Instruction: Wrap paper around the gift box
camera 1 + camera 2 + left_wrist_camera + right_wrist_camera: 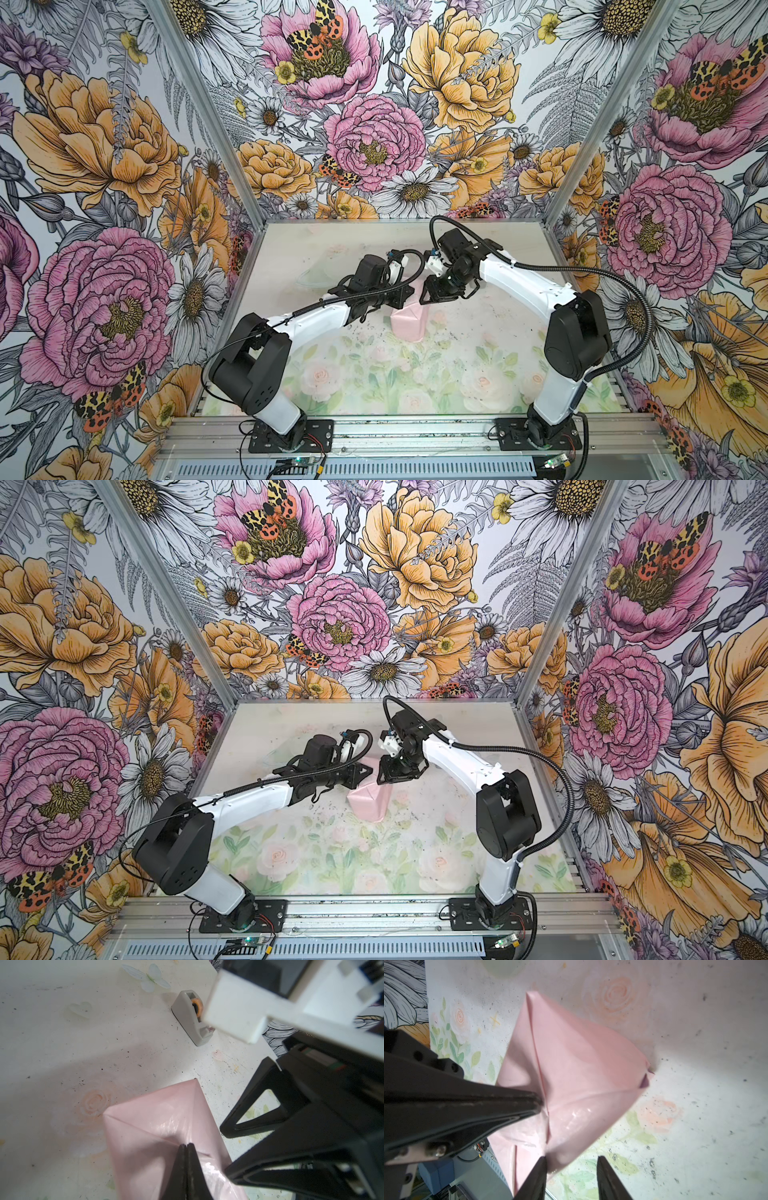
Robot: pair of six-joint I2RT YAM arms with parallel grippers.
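Note:
The paper (409,326) (368,806) lies pale pink side out, folded into a bulging packet at mid-table. The gift box is hidden under it. In the right wrist view a sliver of lilac shows at one corner of the paper (581,1059). My left gripper (187,1145) (540,1103) (409,296) is shut, its tips pressed onto the folded seam on top of the paper (158,1118). My right gripper (572,1158) (225,1150) (424,301) (380,780) is open beside it. One of its fingers touches the packet's side, and a corner of the packet bulges between its fingers.
A small grey tape dispenser (192,1020) with an orange-cored roll stands on the table to the right of the packet, towards the right wall. The two wrists nearly meet above the packet. The table mat (374,374) is floral and speckled, walled on three sides.

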